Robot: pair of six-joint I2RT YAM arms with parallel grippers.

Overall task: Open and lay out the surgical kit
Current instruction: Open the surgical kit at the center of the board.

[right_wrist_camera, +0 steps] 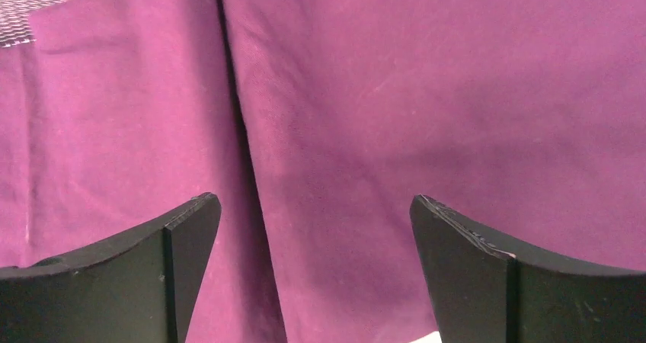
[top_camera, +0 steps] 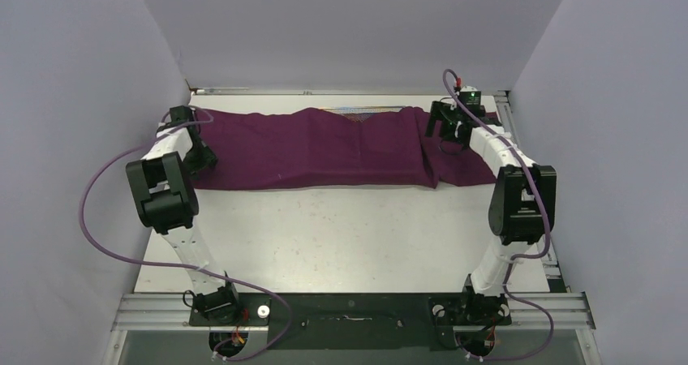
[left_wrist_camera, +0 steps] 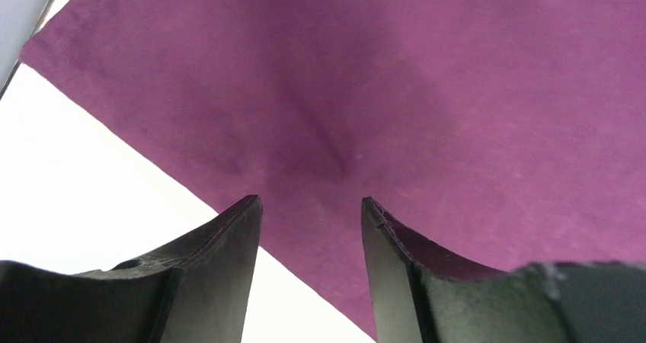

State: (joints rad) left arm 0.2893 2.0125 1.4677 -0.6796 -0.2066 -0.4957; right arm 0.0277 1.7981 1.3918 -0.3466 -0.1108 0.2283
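Observation:
The dark purple cloth wrap (top_camera: 324, 148) lies spread in a long band across the far part of the table. A strip of the silver wire-mesh tray (top_camera: 357, 112) peeks out at its far edge, and a corner shows in the right wrist view (right_wrist_camera: 46, 4). My left gripper (top_camera: 197, 156) is open over the cloth's left end; in its wrist view (left_wrist_camera: 311, 206) cloth (left_wrist_camera: 426, 91) fills most of the frame, with nothing between the jaws. My right gripper (top_camera: 451, 131) is open over the cloth's folded right end (right_wrist_camera: 426, 91), where a fold line runs down (right_wrist_camera: 240, 129). Forceps, gauze and packets are hidden.
The white tabletop (top_camera: 341, 235) stretches between the cloth and the arm bases. Grey enclosure walls (top_camera: 73, 97) stand on three sides. Purple cables loop from both arms. A metal rail (top_camera: 357, 310) runs along the near edge.

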